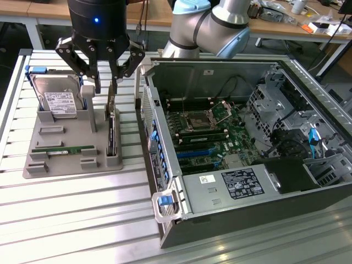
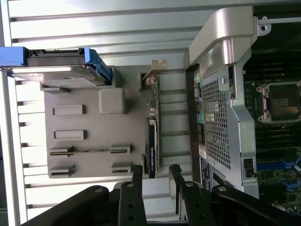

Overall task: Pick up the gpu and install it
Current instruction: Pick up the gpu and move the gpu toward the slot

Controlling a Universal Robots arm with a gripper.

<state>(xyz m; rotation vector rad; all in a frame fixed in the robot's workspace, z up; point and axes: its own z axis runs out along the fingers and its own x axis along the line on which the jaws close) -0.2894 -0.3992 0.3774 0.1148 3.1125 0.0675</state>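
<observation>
A: Where's the gpu (image 1: 112, 135) rn?
B: Not picked up yet. It stands on edge in a slot of the grey tray (image 1: 66, 165), on the side nearest the PC case (image 1: 231, 192). Its silver bracket (image 2: 151, 77) is at the end farther from the exterior cam.
A: And the pincer (image 1: 106, 85)?
B: Partly open, nothing in it. It hangs over the tray, above the card, w/ a gap btwn tips and card, so no contact.
A: How does the card run vs the fingers (image 2: 137, 179)?
B: Long axis is parallel to the case's side wall, near-to-far in the exterior view. In the wrist view the card's thin top edge lines up w/ the gap, one finger each side of that line. So they'd close across its thickness, not along its length.
A: Over which part of the length?
B: Can't tell exactly. The exterior view suggests the bracket half.
A: Arm (image 1: 220, 25) pose?
B: Wrist points straight down, tool vertical. The elbow sits behind the case's far edge, reaching toward the exterior view's left.
A: Neighbours?
B: Hard drive (image 1: 58, 99) is upright at the tray's far corner, near the pincer. Memory stick (image 1: 63, 149) stands on edge, well apart. Motherboard (image 1: 214, 132) is exposed in the open case. All on the slatted tabletop (image 1: 82, 214).
</observation>
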